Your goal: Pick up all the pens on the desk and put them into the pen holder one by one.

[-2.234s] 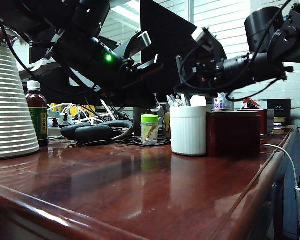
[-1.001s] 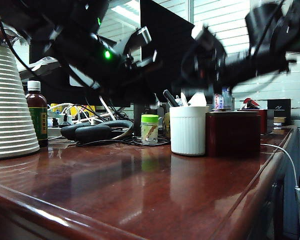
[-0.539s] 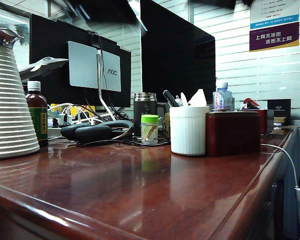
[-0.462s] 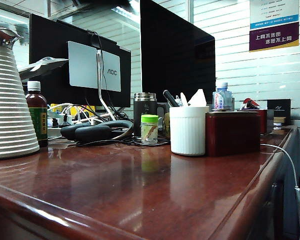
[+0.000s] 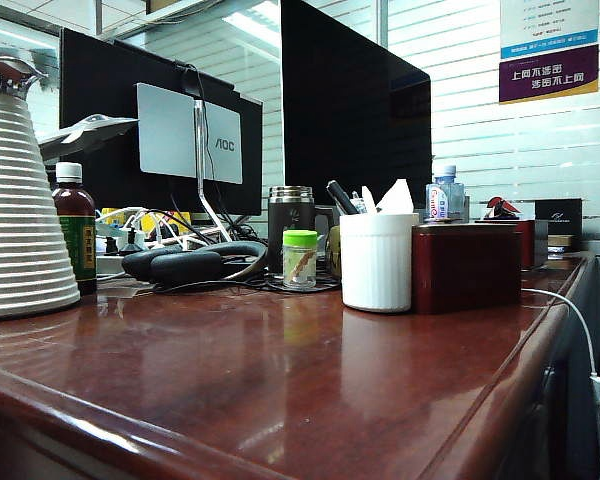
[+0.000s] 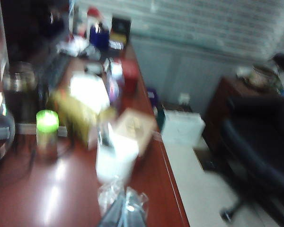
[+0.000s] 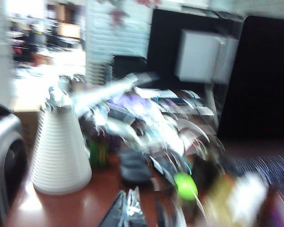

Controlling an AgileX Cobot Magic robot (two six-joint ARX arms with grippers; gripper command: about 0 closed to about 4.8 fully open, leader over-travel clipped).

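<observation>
The white ribbed pen holder (image 5: 377, 262) stands on the glossy reddish-brown desk (image 5: 280, 385), and it is a white blur (image 6: 116, 157) in the left wrist view. A black marker (image 5: 339, 196) and white pen ends (image 5: 367, 198) stick out of its top. No pen lies loose on the visible desk. Neither arm appears in the exterior view. My left gripper (image 6: 124, 210) hangs high above the desk in front of the holder, jaws together and empty. My right gripper (image 7: 128, 210) is also raised, shut and empty. Both wrist views are blurred.
A big white ribbed cone (image 5: 20, 220) and a brown bottle (image 5: 75, 225) stand at the left. Black headphones (image 5: 190, 262), a green-capped jar (image 5: 299, 258) and a steel-topped mug (image 5: 290, 212) sit behind the holder. A dark red box (image 5: 465, 265) touches its right side. A white cable (image 5: 580, 335) hangs off the desk's right edge.
Both arms, which hung over the pen holder, have swung up and out of the exterior view. The black marker has stood in the holder since before the arms left the view.
</observation>
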